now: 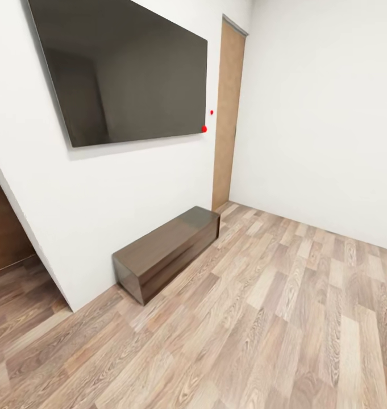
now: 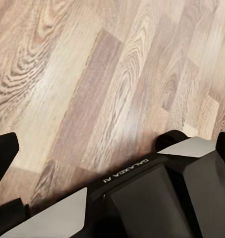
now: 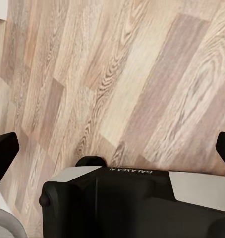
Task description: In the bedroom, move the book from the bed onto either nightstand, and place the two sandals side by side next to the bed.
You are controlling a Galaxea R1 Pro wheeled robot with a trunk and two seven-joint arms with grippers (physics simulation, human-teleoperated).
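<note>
Both pincers, left (image 2: 115, 171) and right (image 3: 112, 158), hang spread and empty just above the plank floor (image 1: 284, 318). Farther off, a long dark TV bench (image 1: 167, 250) sits against the wall beneath a wall screen (image 1: 125, 68). Book, sandals and bed aren't before the robot here; the thin paperback should prove light and bendy, best pinched at its spine edge.

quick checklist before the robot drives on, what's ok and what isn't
1. Floor ahead passable: ok, bare wood-plank floor stretches to the right of the bench.
2. Low dark bench out of the way: ok, it sits against the wall under the TV.
3. Left gripper empty: ok, fingers wide apart with only floor between them.
4. Right gripper empty: ok, fingers spread, nothing held.
5. Exit: cannot tell, the door in the corner looks closed.
6. Bed, book, sandals located: not ok, none spotted yet from this position.
</note>
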